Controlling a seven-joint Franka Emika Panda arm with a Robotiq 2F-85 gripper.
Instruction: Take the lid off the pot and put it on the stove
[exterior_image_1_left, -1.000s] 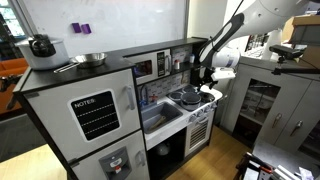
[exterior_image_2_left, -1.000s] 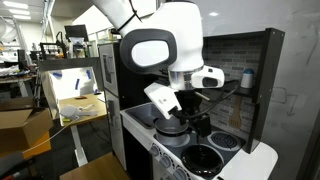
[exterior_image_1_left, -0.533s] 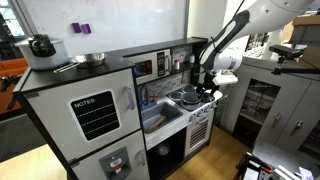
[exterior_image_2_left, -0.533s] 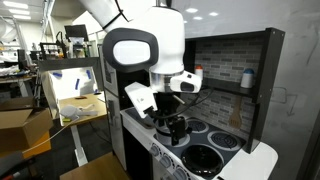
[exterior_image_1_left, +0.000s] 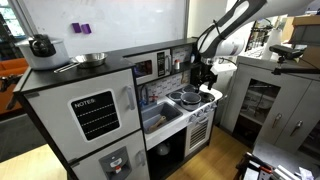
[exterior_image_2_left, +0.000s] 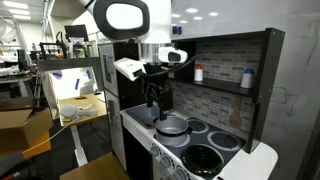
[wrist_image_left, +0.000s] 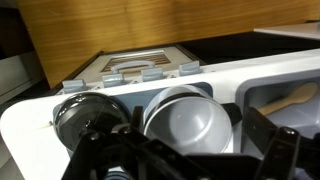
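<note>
The low pot (exterior_image_2_left: 172, 126) stands open on a burner of the white toy stove (exterior_image_2_left: 232, 165). In both exterior views my gripper (exterior_image_2_left: 155, 97) hangs above the pot (exterior_image_1_left: 188, 97) and clear of it, also shown here (exterior_image_1_left: 203, 76). In the wrist view its dark fingers (wrist_image_left: 190, 160) are spread wide on either side of the pot, open and empty. A bare dark burner (wrist_image_left: 85, 115) lies beside the pot.
The sink basin (exterior_image_1_left: 158, 116) lies beside the stove and holds a wooden utensil (wrist_image_left: 292, 96). A steel frying pan and a large silvery pot stand on the fridge top. Bottles (exterior_image_2_left: 198, 73) stand on the back shelf. A white cabinet (exterior_image_1_left: 265, 100) stands close by.
My gripper has risen from just over the lid beside the pot and shifted sideways. The pot stays open.
</note>
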